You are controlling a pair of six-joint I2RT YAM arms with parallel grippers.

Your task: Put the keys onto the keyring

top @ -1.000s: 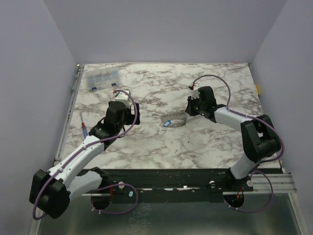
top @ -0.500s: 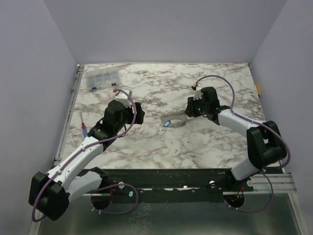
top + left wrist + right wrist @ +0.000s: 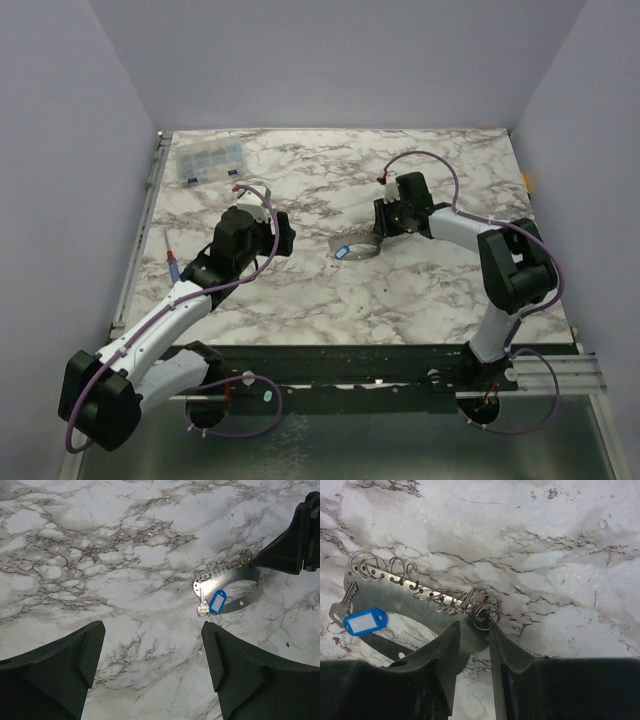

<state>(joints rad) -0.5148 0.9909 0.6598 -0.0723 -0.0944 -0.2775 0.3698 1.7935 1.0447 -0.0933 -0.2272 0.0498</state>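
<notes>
The keyring (image 3: 360, 243) is a pale grey curved band lying mid-table; it also shows in the left wrist view (image 3: 231, 580) and the right wrist view (image 3: 395, 596). Several small wire rings (image 3: 465, 602) hang along its edge. A silver key (image 3: 201, 605) with a blue tag (image 3: 217, 602) lies at its left end. My right gripper (image 3: 474, 625) sits over the band's right end, jaws a narrow gap apart, the end showing between them, nothing clamped. My left gripper (image 3: 152, 627) is wide open and empty, left of the key.
A clear compartment box (image 3: 208, 158) stands at the back left. A thin red and blue tool (image 3: 173, 262) lies near the left edge. The right gripper's black body (image 3: 292, 545) shows beside the band in the left wrist view.
My right gripper has come down onto the band's right end and its arm has swung. The left gripper has crept slightly right. The keyring has not moved.
</notes>
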